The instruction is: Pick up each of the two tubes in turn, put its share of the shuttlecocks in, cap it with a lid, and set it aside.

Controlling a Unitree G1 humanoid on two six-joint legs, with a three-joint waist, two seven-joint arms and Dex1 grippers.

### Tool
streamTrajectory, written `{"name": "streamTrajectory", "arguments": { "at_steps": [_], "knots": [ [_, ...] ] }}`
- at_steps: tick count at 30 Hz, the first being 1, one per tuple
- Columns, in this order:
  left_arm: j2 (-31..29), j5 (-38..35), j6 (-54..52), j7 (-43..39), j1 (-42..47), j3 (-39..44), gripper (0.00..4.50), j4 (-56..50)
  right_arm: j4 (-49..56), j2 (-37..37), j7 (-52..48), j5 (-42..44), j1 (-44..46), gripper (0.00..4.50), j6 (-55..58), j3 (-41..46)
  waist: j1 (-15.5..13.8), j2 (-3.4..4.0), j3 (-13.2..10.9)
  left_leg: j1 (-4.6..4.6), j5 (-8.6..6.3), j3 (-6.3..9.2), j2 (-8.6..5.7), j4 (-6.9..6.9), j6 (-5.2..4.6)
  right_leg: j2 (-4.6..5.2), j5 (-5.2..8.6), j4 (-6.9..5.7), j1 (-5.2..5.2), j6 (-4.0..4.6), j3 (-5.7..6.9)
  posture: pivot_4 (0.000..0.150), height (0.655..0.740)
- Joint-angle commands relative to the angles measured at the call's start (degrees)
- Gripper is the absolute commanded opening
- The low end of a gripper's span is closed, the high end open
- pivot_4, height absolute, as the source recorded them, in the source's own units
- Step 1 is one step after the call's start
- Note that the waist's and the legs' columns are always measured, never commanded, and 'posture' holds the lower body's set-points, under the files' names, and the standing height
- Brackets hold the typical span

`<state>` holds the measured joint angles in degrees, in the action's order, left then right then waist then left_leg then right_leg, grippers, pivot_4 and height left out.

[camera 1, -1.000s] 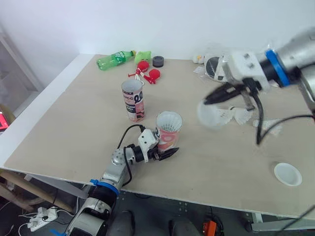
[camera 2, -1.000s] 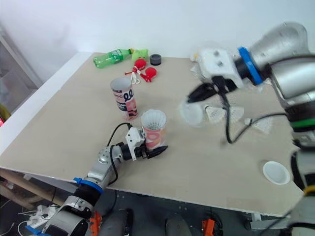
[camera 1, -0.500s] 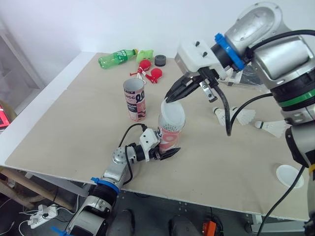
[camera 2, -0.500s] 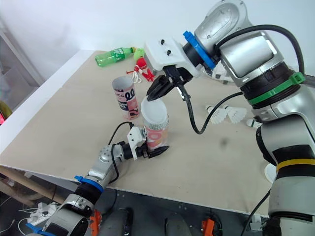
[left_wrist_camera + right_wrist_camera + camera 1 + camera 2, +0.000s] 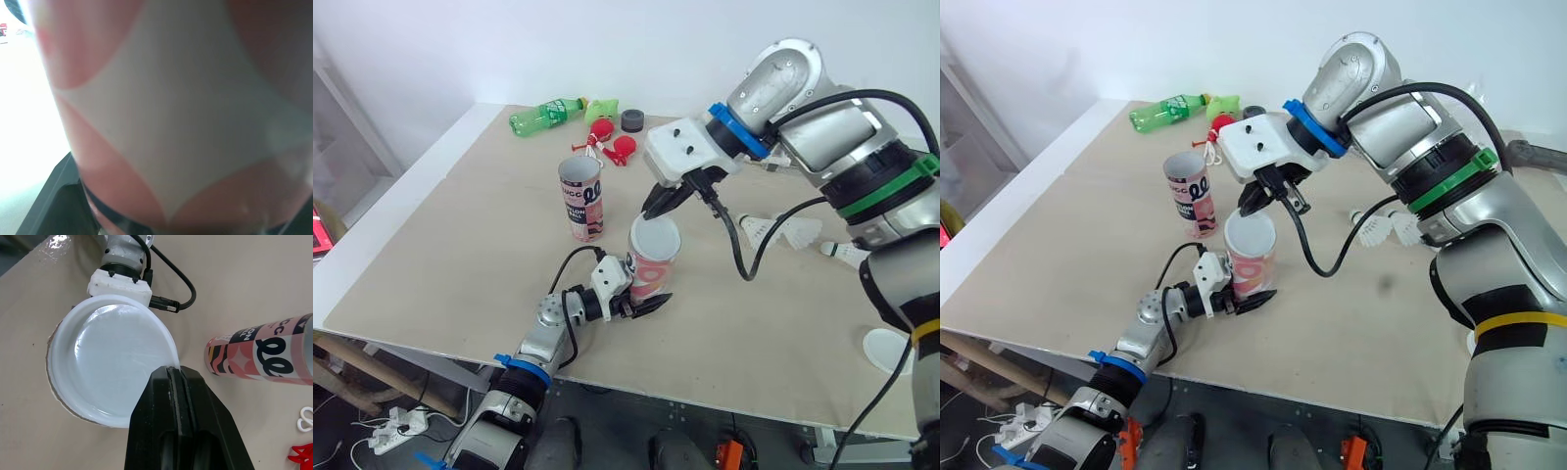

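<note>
A pink and white tube (image 5: 651,272) stands upright near the table's front, and my left gripper (image 5: 644,298) is shut on its lower part. In the left wrist view the tube's wall (image 5: 171,112) is right against the camera. My right gripper (image 5: 657,207) is shut on the rim of a white lid (image 5: 654,238) and holds it flat on the tube's mouth. In the right wrist view the lid (image 5: 112,364) sits slightly off centre, with a strip of the tube's rim showing beside it. A second tube (image 5: 579,199) stands open-topped just behind and to the left.
Loose shuttlecocks (image 5: 785,232) lie to the right, with another (image 5: 855,254) further out. A second white lid (image 5: 885,348) rests near the front right edge. A green bottle (image 5: 543,116), red toys (image 5: 610,148) and a dark ring (image 5: 631,120) line the back.
My right arm swung left across the table with the lid and lowered it onto the tube's mouth. The left gripper and its tube stayed put.
</note>
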<state>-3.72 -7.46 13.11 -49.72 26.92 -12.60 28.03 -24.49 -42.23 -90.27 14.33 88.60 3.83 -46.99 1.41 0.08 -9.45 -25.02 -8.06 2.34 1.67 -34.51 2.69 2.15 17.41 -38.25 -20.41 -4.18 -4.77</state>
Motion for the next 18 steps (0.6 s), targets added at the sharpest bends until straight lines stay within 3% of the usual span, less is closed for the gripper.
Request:
{"name": "streamTrajectory", "arguments": {
  "at_steps": [1, 18],
  "knots": [
    [-0.3, 1.0, -1.7, 0.3, -2.1, -0.8, 3.30, 2.7, 1.0, -0.7, -2.2, 1.8, 2.6, 0.04, 0.4, 1.2, 0.0, 0.00, 0.0, 0.00, 0.00, 0.00, 0.00, 0.00, 0.00, 0.00, 0.00, 0.00, 0.00, 0.00, 0.00, 0.150, 0.7400],
    [-0.2, 1.1, -1.5, 0.1, -2.2, -0.9, 3.30, 2.7, 2.3, -2.4, -2.2, 3.3, 3.5, 0.04, 0.2, 0.1, 0.0, 0.00, 0.0, -0.01, 0.00, 0.09, 0.00, 0.01, 0.00, -0.01, 0.02, 0.00, -0.01, 0.04, 0.04, 0.150, 0.7400]
  ]
}}
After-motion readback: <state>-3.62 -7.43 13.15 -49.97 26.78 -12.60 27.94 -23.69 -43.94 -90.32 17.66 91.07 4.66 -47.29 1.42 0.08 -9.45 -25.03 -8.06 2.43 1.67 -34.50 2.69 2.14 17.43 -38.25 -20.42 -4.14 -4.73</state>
